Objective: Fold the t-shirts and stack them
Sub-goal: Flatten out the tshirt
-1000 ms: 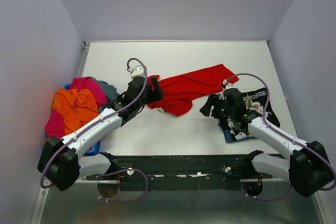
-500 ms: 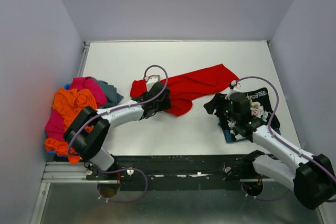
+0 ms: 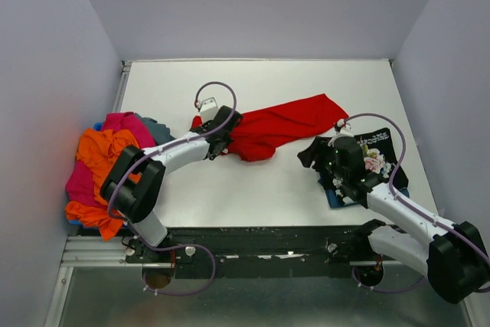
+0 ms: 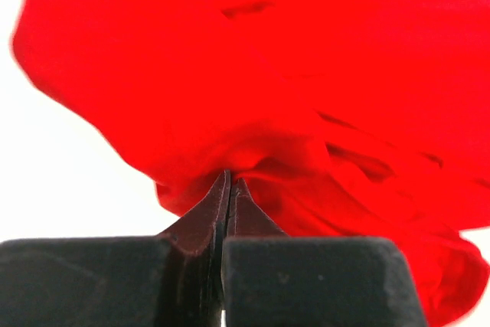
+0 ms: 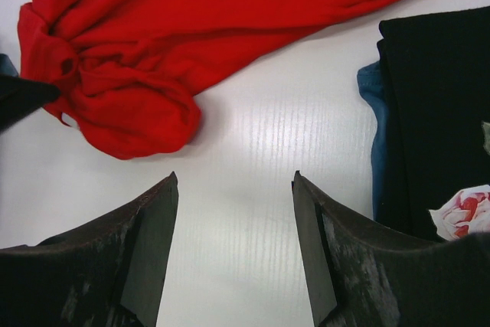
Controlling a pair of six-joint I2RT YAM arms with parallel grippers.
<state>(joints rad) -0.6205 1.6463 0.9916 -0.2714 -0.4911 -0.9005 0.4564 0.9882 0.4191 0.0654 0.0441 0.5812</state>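
Note:
A bright red t-shirt lies crumpled and stretched across the middle of the table. My left gripper is shut on a bunched fold at its left end; in the left wrist view the fingertips pinch red cloth. My right gripper hovers open over bare table right of the red shirt, nothing between its fingers. A folded black floral t-shirt lies on a folded blue one beside it. Orange, magenta and teal-grey t-shirts are heaped at the left edge.
The white table is walled at the back and both sides. The black and blue folded shirts sit just right of my right gripper. The arms' bases and a black rail run along the near edge.
My left gripper has closed on the red shirt's left end and drawn back a little to the left, bunching the cloth. The right gripper has barely moved and stays open.

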